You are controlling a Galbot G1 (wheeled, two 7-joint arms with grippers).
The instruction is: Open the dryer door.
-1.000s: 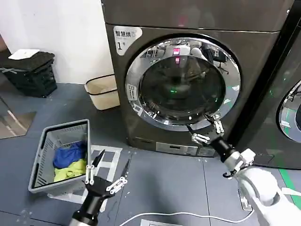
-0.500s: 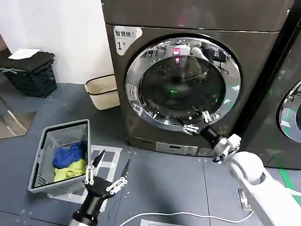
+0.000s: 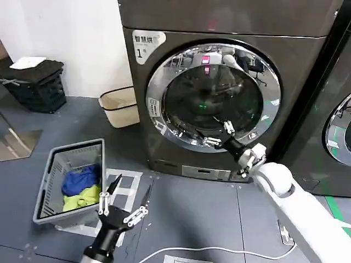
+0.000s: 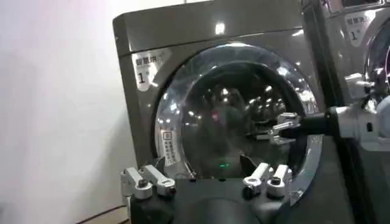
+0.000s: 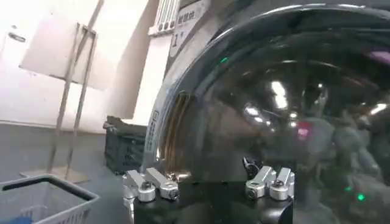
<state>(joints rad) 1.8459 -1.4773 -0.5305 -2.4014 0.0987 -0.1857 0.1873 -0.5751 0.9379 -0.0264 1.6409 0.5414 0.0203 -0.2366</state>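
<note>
Door: the dryer door (image 3: 214, 98) sits shut on the "1" machine.
Right gripper (image 3: 217, 136): fingers spread, empty, at the door's lower chrome ring.
Left gripper (image 3: 124, 204): released, idle, low by the basket (image 3: 52, 189).
Risk: fingers may skid off slick chrome; the handle's place is unclear here.

Even, fairly bright indoor light falls from overhead — shadows on the floor (image 3: 181, 213) are soft and faint. The dryer door (image 3: 214, 96) throws sharp glare off its chrome ring, and its dark glass mirrors small ceiling lights. In the left wrist view the white wall (image 4: 55, 109) is washed out — near overexposed.
</note>
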